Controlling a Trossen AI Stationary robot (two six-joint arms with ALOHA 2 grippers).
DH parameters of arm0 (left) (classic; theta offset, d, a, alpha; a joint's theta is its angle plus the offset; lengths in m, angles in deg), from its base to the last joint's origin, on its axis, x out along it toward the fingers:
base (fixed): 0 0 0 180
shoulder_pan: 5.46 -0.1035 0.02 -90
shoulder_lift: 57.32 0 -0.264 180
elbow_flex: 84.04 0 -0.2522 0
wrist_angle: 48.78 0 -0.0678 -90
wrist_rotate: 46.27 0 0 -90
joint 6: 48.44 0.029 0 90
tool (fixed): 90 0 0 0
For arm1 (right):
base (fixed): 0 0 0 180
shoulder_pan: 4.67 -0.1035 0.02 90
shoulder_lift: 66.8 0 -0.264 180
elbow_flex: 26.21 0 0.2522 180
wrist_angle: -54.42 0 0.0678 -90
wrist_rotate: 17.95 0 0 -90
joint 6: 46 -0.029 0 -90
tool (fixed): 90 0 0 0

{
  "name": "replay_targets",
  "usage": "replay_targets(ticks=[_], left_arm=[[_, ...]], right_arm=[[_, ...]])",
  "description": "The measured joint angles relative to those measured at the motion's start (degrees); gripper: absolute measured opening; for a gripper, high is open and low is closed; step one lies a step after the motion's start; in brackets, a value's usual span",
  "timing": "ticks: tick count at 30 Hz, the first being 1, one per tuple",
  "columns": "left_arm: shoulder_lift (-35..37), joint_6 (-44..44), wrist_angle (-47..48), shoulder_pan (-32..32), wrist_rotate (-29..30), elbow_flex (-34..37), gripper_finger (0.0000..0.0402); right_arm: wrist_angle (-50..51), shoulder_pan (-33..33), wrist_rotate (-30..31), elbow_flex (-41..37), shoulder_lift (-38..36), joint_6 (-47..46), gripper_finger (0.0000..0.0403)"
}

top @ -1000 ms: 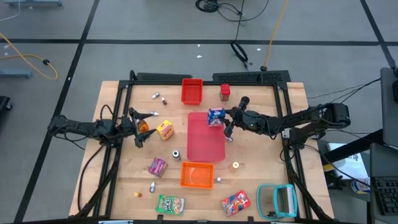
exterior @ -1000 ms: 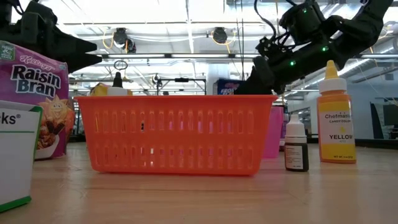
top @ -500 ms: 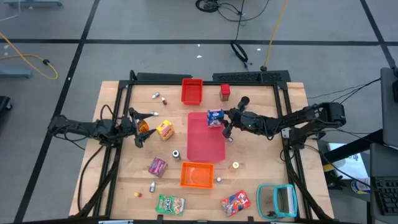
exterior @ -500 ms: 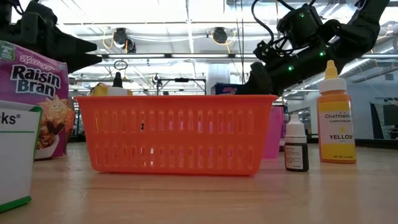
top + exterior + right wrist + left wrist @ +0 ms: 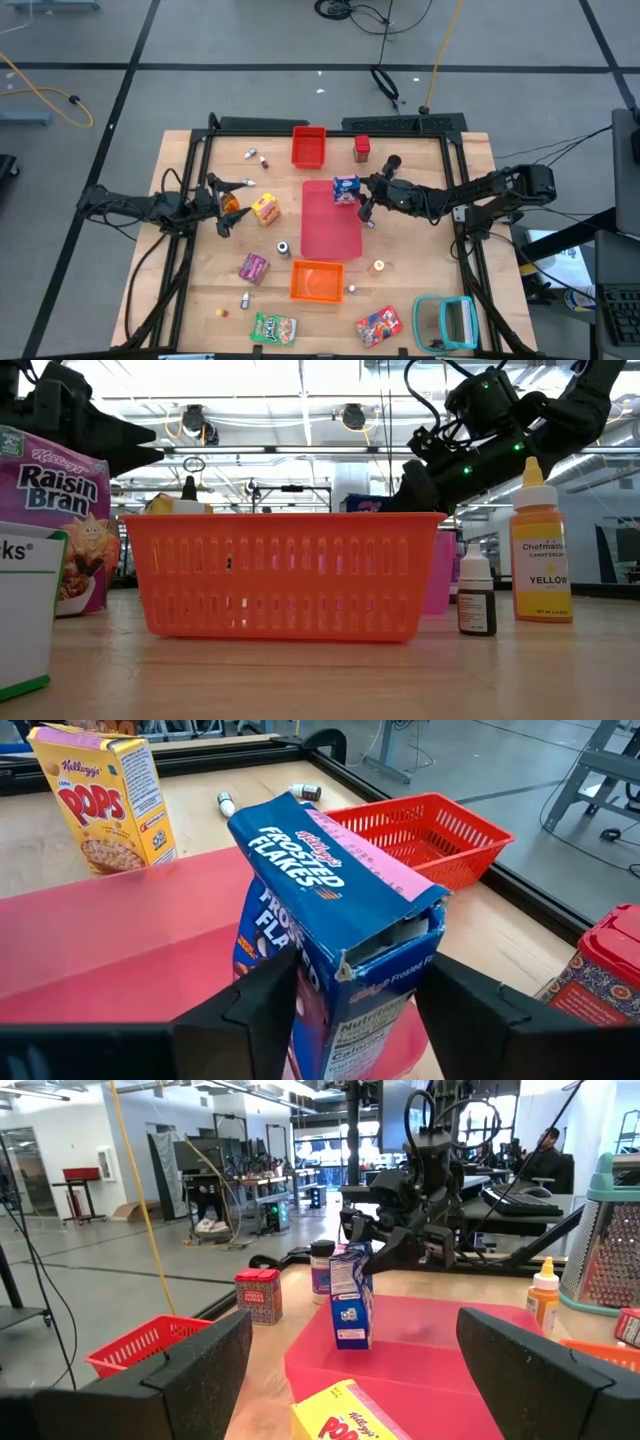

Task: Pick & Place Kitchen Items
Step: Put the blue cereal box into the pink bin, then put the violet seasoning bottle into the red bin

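Note:
A blue Frosted Flakes carton [image 5: 347, 187] [image 5: 330, 890] with a crumpled top stands upright on its base at the far end of the flat red mat [image 5: 330, 240]. My right gripper [image 5: 365, 192] reaches in almost level from the table's right, open, one finger on each side of the carton's upper part. My left gripper [image 5: 235, 207] waits open at the table's left, pointing level toward the mat, with nothing between its fingers. A yellow Pops carton [image 5: 265, 209] stands just past it. My right gripper comes at the carton's upper part from the table's right, with one finger along each side. A thin gap shows beside one finger [image 5: 470, 1005]. Whether the other finger [image 5: 255, 1015] touches the carton's side [image 5: 300, 980], I cannot tell. The carton stands upright on the mat.
A red basket [image 5: 308, 147] and a red jar [image 5: 361, 149] stand at the far edge, and an orange basket [image 5: 317, 280] stands near the mat's near end. A pink-purple carton [image 5: 253, 267], green [image 5: 273, 328] and red [image 5: 379, 325] packets, small bottles and a teal-framed grater [image 5: 447, 322] lie nearer.
My right gripper has opened slightly at the blue carton. In the low view the carton's top now sits lower behind the orange basket's rim.

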Motion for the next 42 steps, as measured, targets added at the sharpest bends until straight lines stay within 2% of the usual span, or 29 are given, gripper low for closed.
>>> replay_targets(ticks=[10, 23, 29, 38, 42], left_arm=[[0.00, 0.00, 0.00, 0.01, -0.01, 0.00, 0.0351], [-0.01, -0.09, 0.00, 0.01, -0.02, 0.00, 0.0351], [-0.01, -0.22, -0.01, 0.00, -0.02, 0.00, 0.0351], [-0.01, -0.22, 0.04, 0.02, -0.03, 0.00, 0.0351], [0.00, -0.22, 0.04, 0.02, -0.04, 0.00, 0.0351]], right_arm=[[0.17, 0.00, 0.12, 0.00, 0.00, 0.02, 0.0238], [-0.57, 0.00, 0.29, 0.04, -1.99, 5.37, 0.0250], [5.82, 0.04, 7.65, 0.04, -6.01, 7.18, 0.0250], [16.68, 0.02, 7.63, 0.04, -13.39, 6.73, 0.0250], [24.14, 0.11, 10.67, 0.03, -15.61, 4.62, 0.0250]])
